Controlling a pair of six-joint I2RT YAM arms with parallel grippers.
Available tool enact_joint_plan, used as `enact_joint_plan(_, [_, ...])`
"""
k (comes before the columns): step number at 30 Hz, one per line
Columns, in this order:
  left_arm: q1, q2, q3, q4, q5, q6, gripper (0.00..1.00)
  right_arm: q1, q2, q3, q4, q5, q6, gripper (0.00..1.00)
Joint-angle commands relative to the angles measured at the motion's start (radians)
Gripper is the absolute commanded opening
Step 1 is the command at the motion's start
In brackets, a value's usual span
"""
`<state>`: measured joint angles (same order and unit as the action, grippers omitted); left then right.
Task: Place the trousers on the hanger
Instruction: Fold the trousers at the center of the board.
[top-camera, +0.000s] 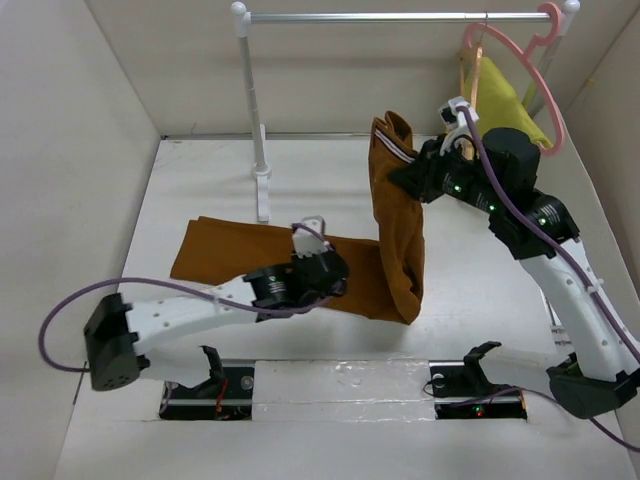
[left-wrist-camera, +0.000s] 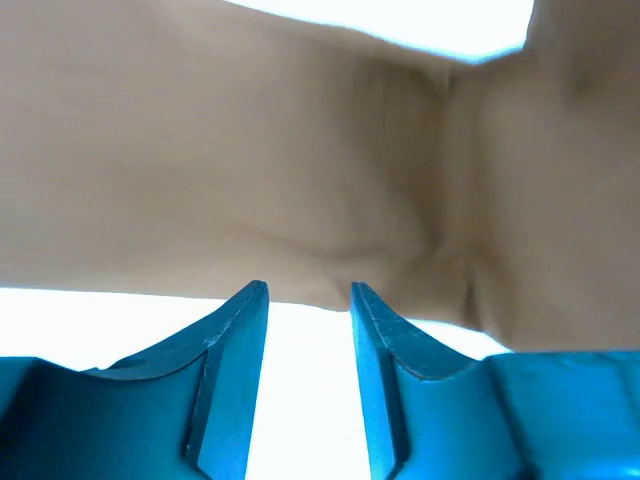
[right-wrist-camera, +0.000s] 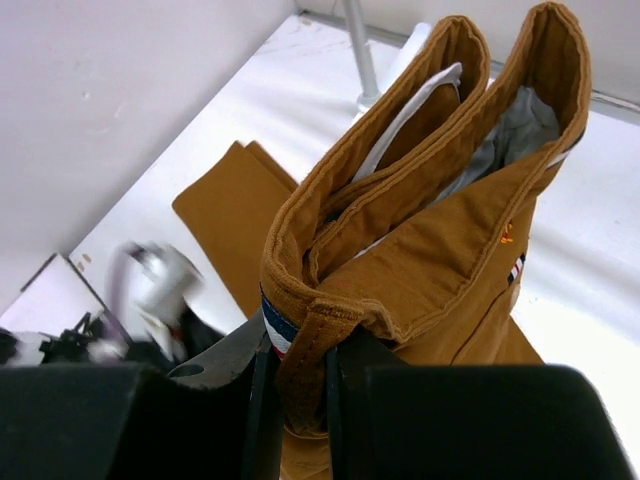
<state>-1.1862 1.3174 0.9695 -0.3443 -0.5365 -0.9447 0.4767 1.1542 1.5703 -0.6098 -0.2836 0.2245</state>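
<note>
The rust-brown trousers (top-camera: 398, 235) have their waist lifted off the table and their legs lying flat to the left (top-camera: 230, 250). My right gripper (top-camera: 403, 176) is shut on the waistband edge by a belt loop, seen close in the right wrist view (right-wrist-camera: 300, 375), with the striped inner band showing. My left gripper (top-camera: 343, 285) is low over the table at the near edge of the trouser legs. Its jaws are open and empty in the left wrist view (left-wrist-camera: 308, 297), with the cloth (left-wrist-camera: 250, 170) just beyond the fingertips. A thin light-brown piece that looks like the wooden hanger (top-camera: 474, 80) hangs at the rail's right end, mostly hidden.
A white garment rail (top-camera: 400, 17) on a post (top-camera: 258, 130) stands at the back. A pink plastic hanger (top-camera: 520, 70) and a yellow-green garment (top-camera: 508, 100) hang at its right end. White walls close in the table on three sides.
</note>
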Motion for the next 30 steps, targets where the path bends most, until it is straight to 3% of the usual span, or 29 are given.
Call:
enact_joint_plan(1, [0.077, -0.146, 0.023, -0.264, -0.244, -0.152, 0.35, 0.069, 0.041, 0.072, 0.168, 0.037, -0.028, 0.00])
enact_joint_plan(4, [0.228, -0.303, 0.078, -0.257, -0.303, -0.140, 0.36, 0.170, 0.097, 0.108, 0.180, 0.096, -0.040, 0.00])
enact_joint_plan(6, [0.324, -0.380, 0.092, -0.155, -0.251, 0.028, 0.38, 0.230, 0.165, 0.122, 0.223, 0.107, -0.036, 0.00])
enact_joint_plan(11, [0.633, -0.463, 0.208, -0.015, -0.093, 0.176, 0.42, 0.341, 0.404, 0.247, 0.321, 0.133, -0.030, 0.00])
enact_joint_plan(15, [0.730, -0.449, 0.290, 0.000, -0.079, 0.234, 0.42, 0.422, 0.644, 0.402, 0.404, 0.083, -0.005, 0.00])
enact_joint_plan(19, [0.731, -0.446, 0.409, -0.038, -0.196, 0.308, 0.43, 0.506, 0.961, 0.686, 0.409, 0.031, 0.035, 0.01])
enact_joint_plan(20, [0.731, -0.449, 0.425, -0.041, -0.248, 0.340, 0.44, 0.531, 1.025, 0.739, 0.460, -0.007, 0.050, 0.32])
enact_joint_plan(22, [0.731, -0.472, 0.436, -0.039, -0.282, 0.371, 0.46, 0.542, 1.239, 0.905, 0.487, -0.141, 0.082, 0.70])
enact_joint_plan(24, [0.731, -0.481, 0.429, -0.067, -0.322, 0.373, 0.47, 0.542, 1.367, 1.174, 0.284, -0.242, 0.087, 0.80])
enact_joint_plan(25, [0.731, -0.489, 0.399, -0.065, -0.316, 0.376, 0.48, 0.533, 1.389, 1.195, 0.219, -0.235, 0.043, 0.82])
enact_joint_plan(27, [0.740, -0.492, 0.370, -0.088, -0.306, 0.354, 0.49, 0.502, 1.296, 1.081, 0.192, -0.235, -0.008, 0.83])
enact_joint_plan(28, [0.740, -0.492, 0.326, -0.096, -0.284, 0.356, 0.49, 0.476, 1.021, 0.634, 0.398, -0.201, -0.022, 0.81])
enact_joint_plan(29, [0.740, -0.492, 0.325, -0.096, -0.284, 0.356, 0.49, 0.476, 1.018, 0.629, 0.400, -0.201, -0.022, 0.81])
enact_joint_plan(30, [0.740, -0.483, 0.305, -0.090, -0.264, 0.374, 0.49, 0.449, 0.931, 0.491, 0.457, -0.174, -0.020, 0.77])
